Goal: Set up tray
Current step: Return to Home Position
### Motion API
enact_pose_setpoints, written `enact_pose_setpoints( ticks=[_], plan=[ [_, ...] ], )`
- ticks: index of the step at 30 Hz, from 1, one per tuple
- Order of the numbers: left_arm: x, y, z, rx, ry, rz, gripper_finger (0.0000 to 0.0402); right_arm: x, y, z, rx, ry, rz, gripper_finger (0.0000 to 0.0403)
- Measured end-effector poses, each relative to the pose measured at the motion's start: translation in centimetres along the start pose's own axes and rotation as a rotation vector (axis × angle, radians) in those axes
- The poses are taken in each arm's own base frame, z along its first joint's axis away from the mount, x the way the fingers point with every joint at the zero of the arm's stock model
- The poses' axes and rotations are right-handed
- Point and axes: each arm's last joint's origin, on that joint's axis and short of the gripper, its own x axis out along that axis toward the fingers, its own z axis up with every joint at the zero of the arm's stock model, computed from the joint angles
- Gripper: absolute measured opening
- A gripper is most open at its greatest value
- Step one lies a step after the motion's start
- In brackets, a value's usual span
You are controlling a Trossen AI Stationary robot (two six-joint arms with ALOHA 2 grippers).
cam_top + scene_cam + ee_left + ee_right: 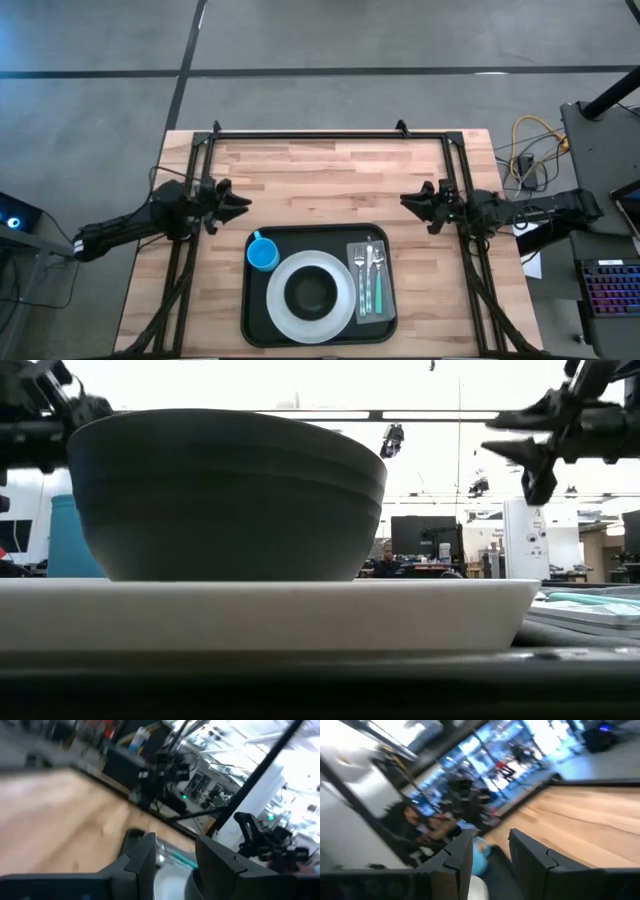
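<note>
- Light wooden-plank table [330, 170], edged by black frame rails, with one dark arm reaching in from each side.
- Large flat black rectangular tray [258, 305] with rounded corners, flat on the table at the edge toward the bottom of the high view, midway between the two arms.
- Round white plate [278, 300] in the middle of the tray, taking up most of its depth.
- Dark round bowl [312, 292] centred on the plate (looming large in the low view).
- Left gripper [238, 198] held above bare wood off the tray's far left corner, fingers spread apart and grasping nothing.
- Right gripper [412, 200] likewise raised off the tray's far right corner, well apart from the tray, fingers parted and empty.
- Small grey rectangular napkin [385, 300] lying on the tray's right side, just beside the plate.
- Small blue cup [262, 254] upright in the tray's far left corner, close to the plate's rim.
- White and green cutlery [368, 275] laid side by side on the napkin, lengthwise.
</note>
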Motion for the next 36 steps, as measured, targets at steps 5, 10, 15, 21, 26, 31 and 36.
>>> enact_pose_setpoints(
  ticks=[5,10,15,21,26,31,36],
  plan=[
    [0.5,0.5,-0.5,-0.153,0.009,0.007,0.0120,-0.1,-0.8,-1.0,-0.046,0.093,-0.090,0.0110],
    [0.8,0.8,-0.8,-0.177,0.056,0.041,0.0120,-0.1,-1.2,-1.5,-0.065,0.148,-0.131,0.0110],
    [1.0,0.5,-1.6,-0.189,0.123,0.013,0.0120,-0.1,-1.4,-1.7,-0.070,0.164,-0.142,0.0111],
    [0.6,-1.5,-1.9,-0.172,0.157,-0.177,0.0120,-0.5,-1.0,-1.1,-0.054,0.118,-0.103,0.0111],
    [0.3,-1.9,-1.8,-0.166,0.141,-0.225,0.0120,-1.2,-0.4,0.1,-0.020,0.015,-0.025,0.0111],
    [0.3,-1.9,-1.8,-0.166,0.139,-0.227,0.0120,-1.9,0.1,1.0,0.009,-0.071,0.040,0.0111],
    [0.3,-1.9,-1.8,-0.166,0.139,-0.224,0.0120,-2.2,0.2,1.2,0.015,-0.091,0.055,0.0111]
  ],
)
